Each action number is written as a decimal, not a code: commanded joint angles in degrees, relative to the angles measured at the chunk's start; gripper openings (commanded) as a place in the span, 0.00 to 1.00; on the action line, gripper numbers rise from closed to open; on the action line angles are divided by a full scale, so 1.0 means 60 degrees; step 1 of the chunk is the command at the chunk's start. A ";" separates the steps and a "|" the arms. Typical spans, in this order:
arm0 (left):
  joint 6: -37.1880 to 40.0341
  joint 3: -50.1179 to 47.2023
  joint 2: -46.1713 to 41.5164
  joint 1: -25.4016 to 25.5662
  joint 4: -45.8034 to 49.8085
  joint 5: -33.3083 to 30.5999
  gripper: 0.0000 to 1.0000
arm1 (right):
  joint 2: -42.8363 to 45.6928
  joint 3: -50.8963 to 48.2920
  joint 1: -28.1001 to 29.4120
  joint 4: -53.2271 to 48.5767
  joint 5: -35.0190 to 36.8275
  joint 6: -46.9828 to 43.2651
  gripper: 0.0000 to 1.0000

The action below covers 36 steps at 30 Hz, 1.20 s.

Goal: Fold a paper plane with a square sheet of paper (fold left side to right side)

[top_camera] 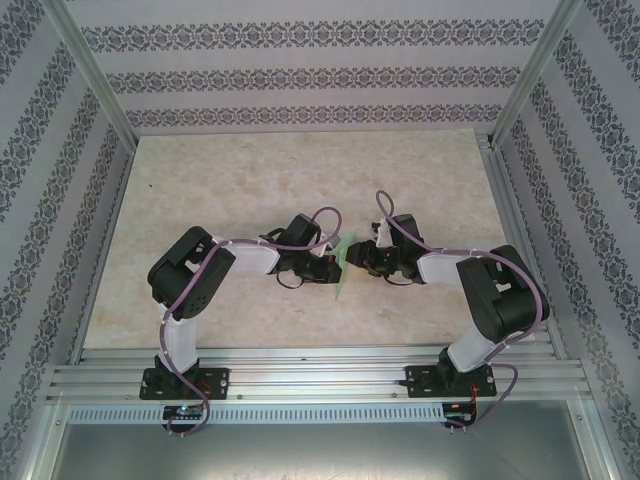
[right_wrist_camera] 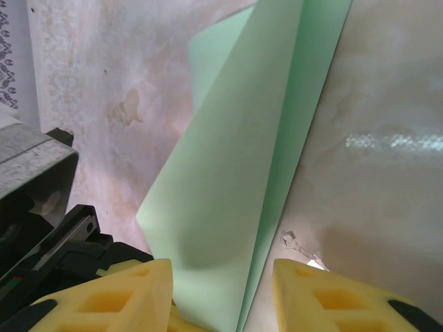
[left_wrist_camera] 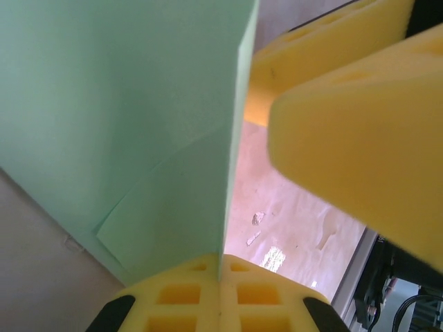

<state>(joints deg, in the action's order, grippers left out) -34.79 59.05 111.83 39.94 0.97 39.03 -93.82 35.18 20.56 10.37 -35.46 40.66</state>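
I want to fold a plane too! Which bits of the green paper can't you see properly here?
Top view: the green paper is tiny, with the left gripper and right gripper crowding it, so its folds are unreadable.
Left wrist view: the picture's edges cut off the paper's top and left side.
Right wrist view: the paper's lower end leaves the bottom edge between the yellow fingers.

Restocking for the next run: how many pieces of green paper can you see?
1: the green paper, at the middle of the table, pinched in the left gripper. More may be hidden.
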 commanded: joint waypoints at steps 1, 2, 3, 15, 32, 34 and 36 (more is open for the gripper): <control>-0.0165 -0.0128 0.0082 -0.0128 -0.0632 0.0263 0.04 | -0.0295 0.0316 0.0169 0.0206 0.0139 0.0019 0.40; -0.0174 -0.0165 0.0084 -0.0146 -0.0708 0.0290 0.04 | -0.0376 0.0358 0.0206 0.0225 0.0152 0.0025 0.40; -0.0234 -0.0214 0.0082 -0.0161 -0.0821 0.0349 0.04 | -0.0448 0.0388 0.0234 0.0247 0.0154 0.0037 0.38; -0.0295 -0.0342 -0.0019 -0.0234 -0.0907 0.0372 0.17 | -0.0987 0.0895 0.0443 -0.0865 0.0787 -0.0057 0.33; 0.0142 -0.0846 -0.1689 -0.0859 0.0114 0.0353 0.44 | -0.1384 0.1095 0.0456 -0.1019 0.0886 -0.0008 0.32; 0.0144 -0.0836 -0.1851 -0.1118 0.0251 0.0355 0.44 | -0.1388 0.1095 0.0457 -0.1007 0.0886 -0.0006 0.31; 0.0109 -0.0691 -0.1789 -0.1308 0.0340 0.0422 0.43 | -0.1383 0.1095 0.0456 -0.0968 0.0860 0.0004 0.32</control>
<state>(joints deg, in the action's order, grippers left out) -35.68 54.35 101.95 33.91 1.10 40.51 -99.18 41.43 22.50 3.40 -33.28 41.06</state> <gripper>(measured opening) 0.432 0.314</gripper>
